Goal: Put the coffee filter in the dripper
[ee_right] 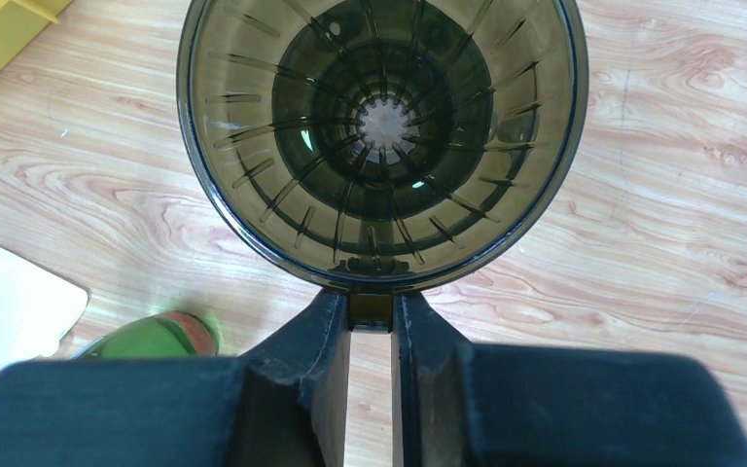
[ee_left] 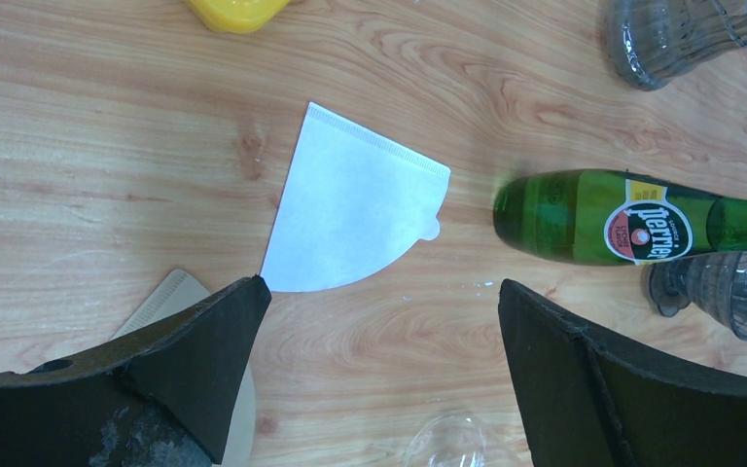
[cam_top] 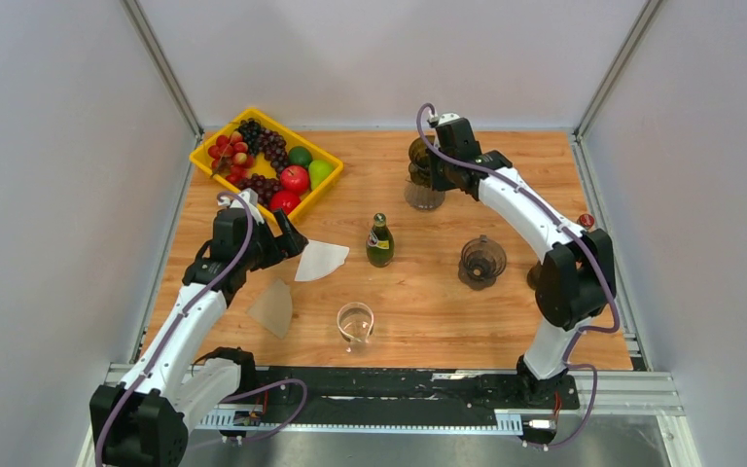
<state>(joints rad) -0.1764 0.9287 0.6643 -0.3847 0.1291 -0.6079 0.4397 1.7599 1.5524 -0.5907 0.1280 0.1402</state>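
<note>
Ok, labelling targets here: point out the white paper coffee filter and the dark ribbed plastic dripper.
white paper coffee filter [ee_left: 355, 209]: left wrist view, flat middle.
dark ribbed plastic dripper [ee_right: 253, 136]: right wrist view, ribbed inner wall.

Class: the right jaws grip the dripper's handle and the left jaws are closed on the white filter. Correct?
No. The left wrist view shows the left jaws open, the white filter lying free on the table. The right jaws do grip the handle of the dripper.
</note>
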